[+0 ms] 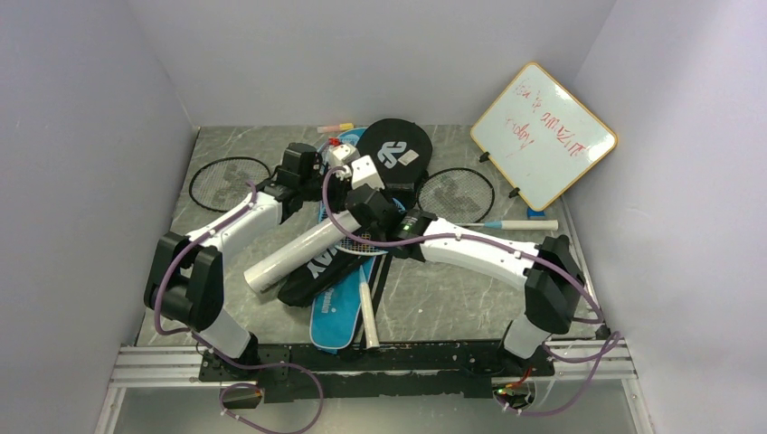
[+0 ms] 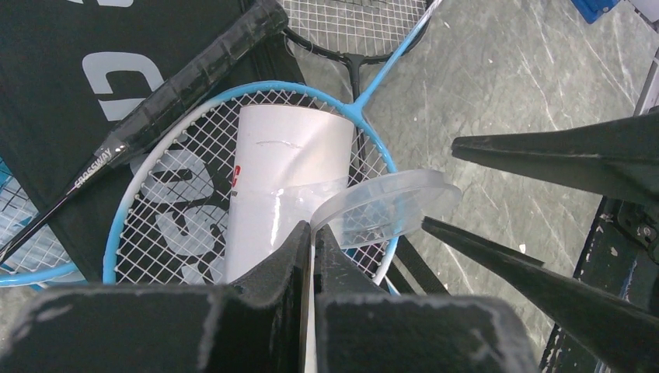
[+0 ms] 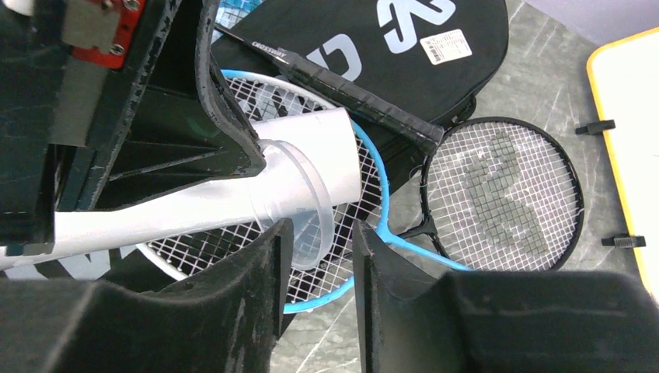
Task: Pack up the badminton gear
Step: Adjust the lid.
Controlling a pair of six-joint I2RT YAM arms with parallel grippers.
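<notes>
Left gripper (image 2: 312, 233) clenched on edge of clear cap (image 2: 381, 206) at end of white tube (image 2: 287, 148). Right gripper (image 3: 319, 241) jaws apart, straddling same cap, grasping nothing. Light-blue racket (image 2: 167, 167) lies under white tube, atop black bag (image 3: 404, 47); black racket (image 3: 505, 186) just beyond tube end.

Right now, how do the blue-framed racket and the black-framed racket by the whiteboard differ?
The blue-framed racket has a light-blue frame; the black-framed racket a black one. The blue-framed racket's head rests on the black bag under the white tube; the black-framed racket's head lies uncovered on the table. Both lie flat.
</notes>
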